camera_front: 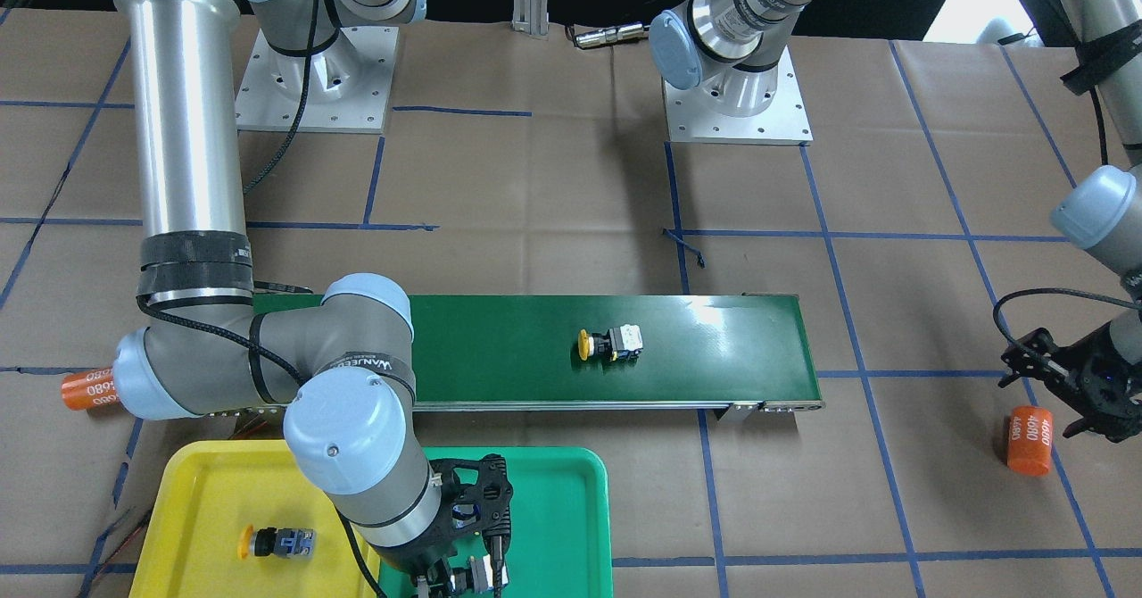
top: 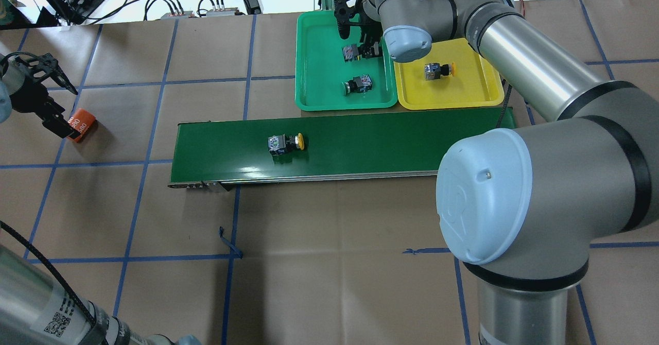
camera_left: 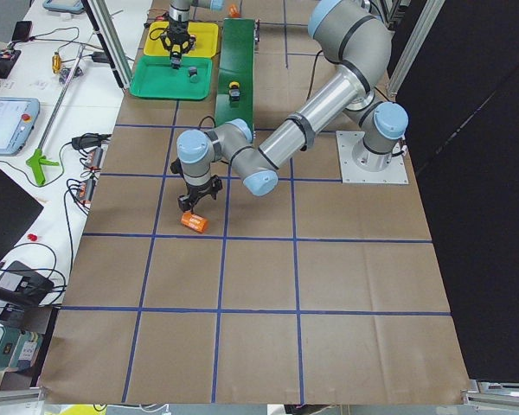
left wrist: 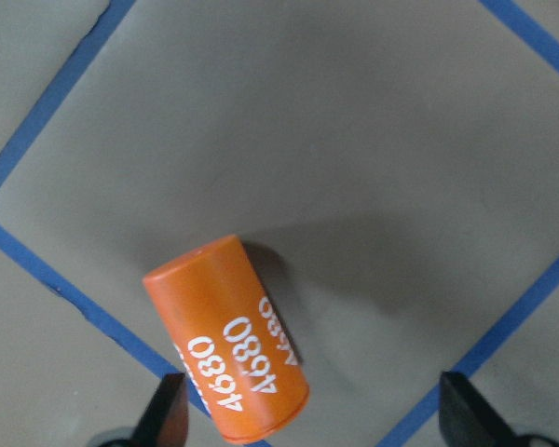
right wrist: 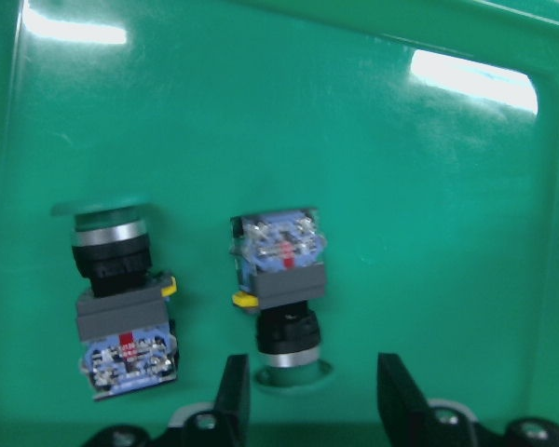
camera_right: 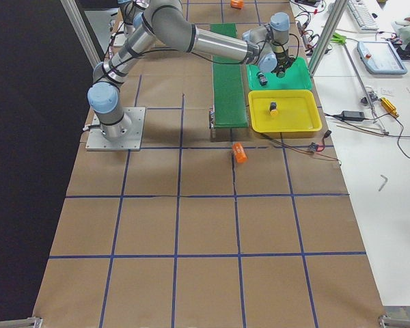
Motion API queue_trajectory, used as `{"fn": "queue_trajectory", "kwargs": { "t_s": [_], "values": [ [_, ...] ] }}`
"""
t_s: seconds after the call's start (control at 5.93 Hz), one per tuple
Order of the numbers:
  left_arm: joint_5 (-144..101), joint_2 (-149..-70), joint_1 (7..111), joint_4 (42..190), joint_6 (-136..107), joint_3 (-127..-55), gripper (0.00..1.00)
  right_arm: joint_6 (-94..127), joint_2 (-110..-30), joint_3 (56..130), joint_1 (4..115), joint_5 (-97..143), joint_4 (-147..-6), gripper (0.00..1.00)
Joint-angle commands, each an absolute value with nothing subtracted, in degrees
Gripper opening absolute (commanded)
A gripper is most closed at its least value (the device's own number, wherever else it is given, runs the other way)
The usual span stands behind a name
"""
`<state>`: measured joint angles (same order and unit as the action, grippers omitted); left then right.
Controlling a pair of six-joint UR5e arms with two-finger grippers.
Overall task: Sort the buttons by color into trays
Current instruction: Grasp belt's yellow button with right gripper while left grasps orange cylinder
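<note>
1. The right pincer [right wrist: 312, 410], fingers apart at the lower frame edge, hovers over a green button [right wrist: 281, 279] lying free in the green tray [right wrist: 429, 186]; the placing looks finished.
2. A second green button [right wrist: 121, 289] lies left of it.
3. The yellow tray [top: 463, 95] holds one yellow button [top: 437, 70].
4. Next it should probably fetch the last yellow button [top: 284, 143] from the belt [top: 370, 144], centre-left.

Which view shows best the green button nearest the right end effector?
The right wrist view: the green button lies large on the green tray, cap towards the right end effector. Overhead shows it small; front, partly hidden; sides, barely.
</note>
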<state>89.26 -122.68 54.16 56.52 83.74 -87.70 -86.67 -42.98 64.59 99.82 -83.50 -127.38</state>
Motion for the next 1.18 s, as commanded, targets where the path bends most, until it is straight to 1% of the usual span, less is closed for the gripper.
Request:
{"fn": "queue_trajectory", "kwargs": {
  "t_s": [0.0,0.17,0.34,0.51,0.67,0.84,1.01],
  "values": [
    [89.12,-127.07,53.7,51.62,77.74,-86.4,0.94,-86.22,-48.12,65.56,99.76,-83.05,-118.99,1.0],
    [89.12,-127.7,53.7,51.59,76.83,-86.4,0.93,-86.22,-53.56,66.26,99.41,-86.01,-109.52,1.0],
    [89.21,-128.75,53.7,51.5,77.08,-86.31,0.76,-86.05,-59.01,68.1,99.32,-87.09,-100.81,1.0],
    [89.21,-128.76,53.88,51.33,77.34,-86.22,0.26,-85.96,-64.8,72.38,99.14,-87.36,-95.33,1.0],
    [89.12,-127.8,54.14,51.42,77.69,-86.22,0.0,-84.74,-70.95,77.99,99.14,-87.71,-92.23,1.0],
    [88.86,-125.44,54.84,52.46,80.22,-87.09,0.0,-83.86,-74.32,83.62,99.23,-87.54,-93.68,1.0],
    [88.42,-120.55,56.58,55.34,84.86,-88.93,0.0,-80.02,-74.27,85.93,99.49,-87.28,-97.35,1.0]
  ]
}}
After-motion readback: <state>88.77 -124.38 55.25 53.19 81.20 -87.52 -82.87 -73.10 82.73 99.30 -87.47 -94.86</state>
